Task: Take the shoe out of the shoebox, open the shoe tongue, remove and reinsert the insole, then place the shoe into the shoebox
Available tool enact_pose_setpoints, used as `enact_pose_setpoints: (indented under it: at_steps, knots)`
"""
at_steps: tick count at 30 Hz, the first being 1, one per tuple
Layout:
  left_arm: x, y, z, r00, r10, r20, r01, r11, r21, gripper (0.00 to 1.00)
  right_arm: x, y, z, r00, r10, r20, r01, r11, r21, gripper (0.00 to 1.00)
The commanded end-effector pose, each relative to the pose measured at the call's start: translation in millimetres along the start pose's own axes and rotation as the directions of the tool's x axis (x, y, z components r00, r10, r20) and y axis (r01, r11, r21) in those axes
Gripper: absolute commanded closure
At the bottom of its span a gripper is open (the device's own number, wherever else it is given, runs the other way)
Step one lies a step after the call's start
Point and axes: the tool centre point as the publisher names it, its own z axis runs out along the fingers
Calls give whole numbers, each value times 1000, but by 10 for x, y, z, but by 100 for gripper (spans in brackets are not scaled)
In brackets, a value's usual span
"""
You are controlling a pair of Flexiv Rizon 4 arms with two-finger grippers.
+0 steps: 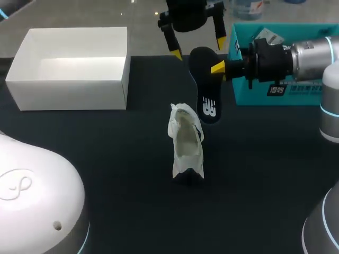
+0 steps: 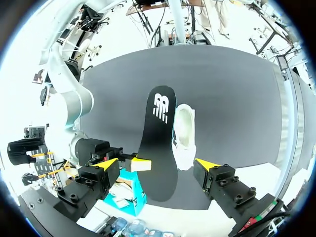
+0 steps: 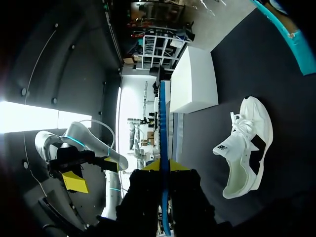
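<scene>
The black insole (image 1: 205, 100) hangs in the air above the table, with my right gripper (image 1: 218, 67) shut on its edge. In the right wrist view the insole (image 3: 163, 143) shows edge-on between the yellow tips of the right gripper (image 3: 163, 166). My left gripper (image 1: 198, 48) hovers open over the insole's far end; its fingers (image 2: 106, 165) straddle the insole (image 2: 159, 148) without touching it. The white shoe (image 1: 186, 140) lies on the dark mat just below the insole, its opening up. The white shoebox (image 1: 74, 66) stands open at the back left.
A teal box (image 1: 249, 79) stands at the back right, under my right arm. Dark mat (image 1: 116, 169) stretches in front of the shoe and the shoebox.
</scene>
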Motion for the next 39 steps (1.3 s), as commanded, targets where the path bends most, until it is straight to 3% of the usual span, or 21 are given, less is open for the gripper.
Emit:
enact_pose_setpoints:
  at_steps: [1,9,17,21,34,39]
  knots:
    - [293,-17,69,879,1,476,19,999,-36,0,19,-51,-39,1000,3,5,-3,1000,-12,100]
    - [226,48,78,723,35,690,12,998,-62,0,59,-43,-45,1000,2,-7,-2,1000,-13,100]
    - [236,66,101,575,96,812,-15,994,-107,0,70,-49,-101,999,15,-42,-17,999,-37,100]
    - [223,55,123,548,93,831,-7,994,-107,0,95,-42,-107,999,14,-43,-16,999,-38,100]
    - [210,42,131,564,63,823,14,996,-85,0,125,-26,-151,999,25,-45,-27,999,-33,100]
    - [178,108,247,466,185,865,4,977,-211,0,197,-4,-225,997,28,-66,-32,998,-48,100]
